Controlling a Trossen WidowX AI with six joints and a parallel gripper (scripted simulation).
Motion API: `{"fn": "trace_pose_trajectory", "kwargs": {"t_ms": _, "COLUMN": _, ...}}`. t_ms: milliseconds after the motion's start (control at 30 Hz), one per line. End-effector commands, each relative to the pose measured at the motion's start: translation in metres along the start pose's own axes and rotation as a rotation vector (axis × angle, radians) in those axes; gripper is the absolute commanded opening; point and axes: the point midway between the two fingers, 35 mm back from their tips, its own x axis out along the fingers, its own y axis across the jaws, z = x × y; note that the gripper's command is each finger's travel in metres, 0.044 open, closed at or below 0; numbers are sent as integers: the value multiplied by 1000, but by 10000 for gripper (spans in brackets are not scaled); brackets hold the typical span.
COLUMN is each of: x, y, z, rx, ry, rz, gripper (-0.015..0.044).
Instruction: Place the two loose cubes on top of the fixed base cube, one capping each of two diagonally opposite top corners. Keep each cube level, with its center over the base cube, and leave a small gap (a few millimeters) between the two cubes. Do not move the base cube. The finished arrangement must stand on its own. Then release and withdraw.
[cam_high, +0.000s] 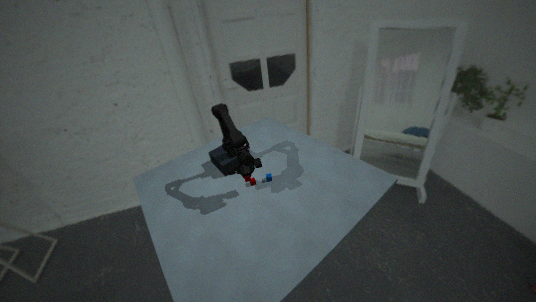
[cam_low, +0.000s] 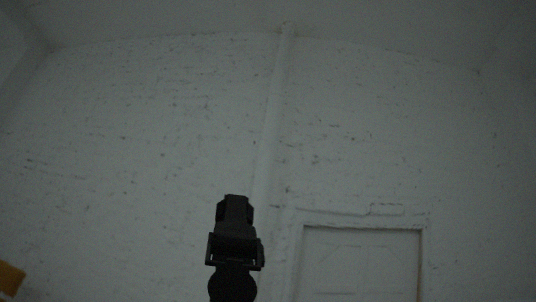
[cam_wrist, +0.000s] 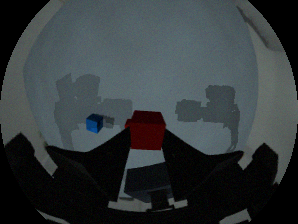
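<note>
A red cube (cam_high: 247, 178) (cam_wrist: 147, 129) is held between the fingertips of my gripper (cam_high: 247, 176) (cam_wrist: 147, 131), which is shut on it. The second red cube (cam_high: 252, 181) (cam_wrist: 128, 123) is close beside the held one in the top view; in the wrist view only a sliver shows past the held cube's left edge. The blue cube (cam_high: 269, 177) (cam_wrist: 94, 123) stands on the table, right of both red cubes in the top view and left of the gripper in the wrist view. Nothing rests on it. The height of the held cube is hard to tell.
The pale blue table (cam_high: 240, 250) (cam_wrist: 150, 60) carries the arm's dark base (cam_high: 222, 161) (cam_wrist: 147, 181) behind the cubes. Arm shadows lie on both sides. The exterior view shows only part of the arm (cam_low: 235, 245) against the wall. A mirror (cam_high: 400, 100) stands beyond the table.
</note>
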Motion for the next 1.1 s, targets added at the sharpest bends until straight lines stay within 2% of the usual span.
{"fn": "trace_pose_trajectory", "kwargs": {"t_ms": 0, "x": 4, "y": 12, "z": -4, "rx": -55, "ry": 2, "rz": -4, "gripper": 105}}
{"fn": "trace_pose_trajectory", "kwargs": {"t_ms": 1067, "x": 25, "y": 102, "z": -52, "rx": -475, "ry": 4, "rz": 4, "gripper": 105}}
